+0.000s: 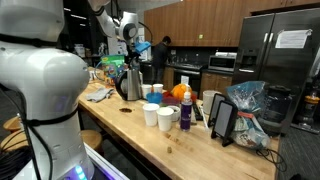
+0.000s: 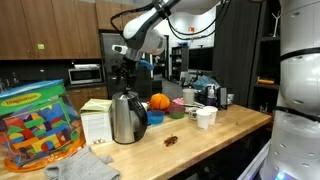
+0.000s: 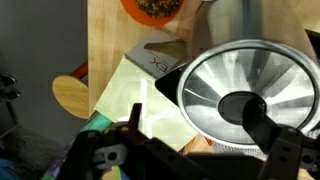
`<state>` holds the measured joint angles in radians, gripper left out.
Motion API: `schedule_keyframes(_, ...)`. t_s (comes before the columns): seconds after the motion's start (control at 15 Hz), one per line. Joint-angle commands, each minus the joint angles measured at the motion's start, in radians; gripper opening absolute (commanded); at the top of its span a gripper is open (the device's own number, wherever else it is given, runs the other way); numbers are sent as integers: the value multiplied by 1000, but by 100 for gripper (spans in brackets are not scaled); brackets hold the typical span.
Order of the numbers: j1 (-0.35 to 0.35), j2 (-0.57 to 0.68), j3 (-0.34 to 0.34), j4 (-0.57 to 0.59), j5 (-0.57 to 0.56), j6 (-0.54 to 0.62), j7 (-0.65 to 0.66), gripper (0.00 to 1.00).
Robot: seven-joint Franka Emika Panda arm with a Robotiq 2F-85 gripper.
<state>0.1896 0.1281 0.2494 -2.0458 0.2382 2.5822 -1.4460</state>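
A steel kettle with a black handle stands on the wooden counter, and it also shows in an exterior view as the kettle. My gripper hangs just above it, pointing down; the gripper is close over the kettle's top. From the wrist, the kettle's shiny round lid with its black knob fills the right side. The gripper is open, its dark fingers spread wide, with nothing between them.
Paper cups and an orange pumpkin-like object stand beside the kettle. A bag of coloured blocks, a pale box and a grey cloth are at one end. A black stand and a bag sit at the other end.
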Motion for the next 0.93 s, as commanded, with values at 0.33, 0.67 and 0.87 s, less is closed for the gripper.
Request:
schedule_keyframes(0.33,-25,5,14,-29,79,-14,-39,100)
schedule_keyframes(0.67,-31,23,15,-33,140,-22,-59,100)
schedule_keyframes(0.87,-32,24,14,-35,154,-24,-57,100)
